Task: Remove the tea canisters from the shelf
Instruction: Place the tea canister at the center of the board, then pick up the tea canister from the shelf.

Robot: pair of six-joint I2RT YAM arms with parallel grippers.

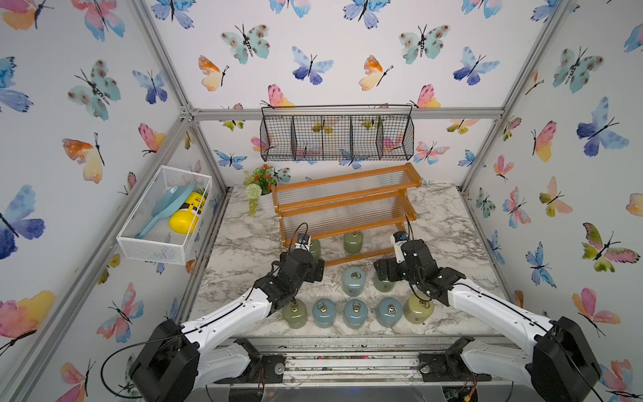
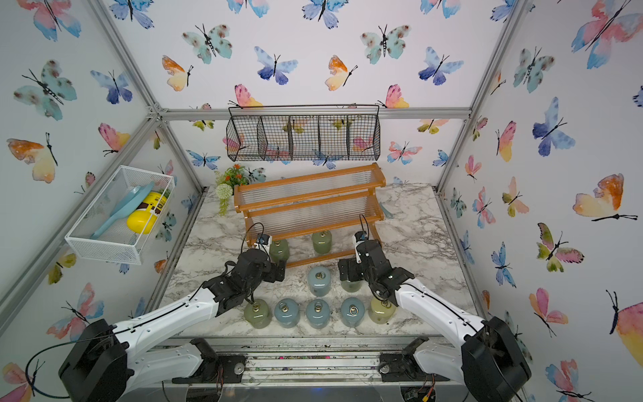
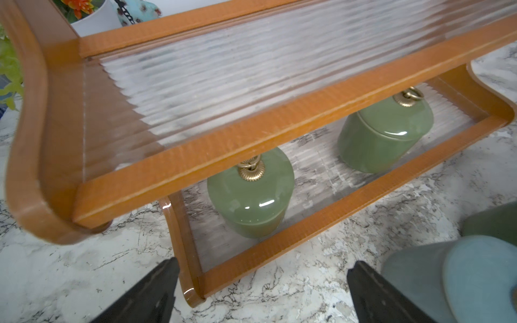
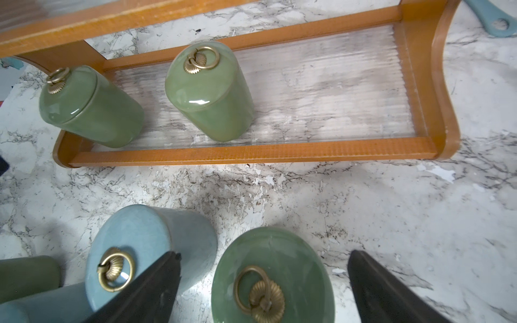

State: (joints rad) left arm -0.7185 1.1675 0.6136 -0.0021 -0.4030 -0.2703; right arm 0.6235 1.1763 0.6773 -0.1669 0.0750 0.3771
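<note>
The shelf (image 1: 344,205) stands at the back of the marble table. Its two upper tiers are bare. Two green tea canisters (image 4: 92,109) (image 4: 207,92) stand on the bottom tier. My left gripper (image 3: 263,268) is open, low over the table in front of that tier's left corner, near the left green canister (image 3: 251,195). My right gripper (image 4: 264,253) is open, its jaws above a green canister (image 1: 382,283) that stands on the table, apart from it. A blue canister (image 1: 354,280) is beside it. Nearer the front stands a row: green (image 1: 295,313), three blue (image 1: 355,312), pale yellow (image 1: 418,308).
A white mesh basket (image 1: 163,215) on the left wall holds a yellow bottle and a blue scoop. A black wire basket (image 1: 335,137) hangs on the back wall above the shelf. A potted plant (image 1: 261,184) stands behind the shelf's left end. A blue handle (image 4: 495,25) lies past its right end.
</note>
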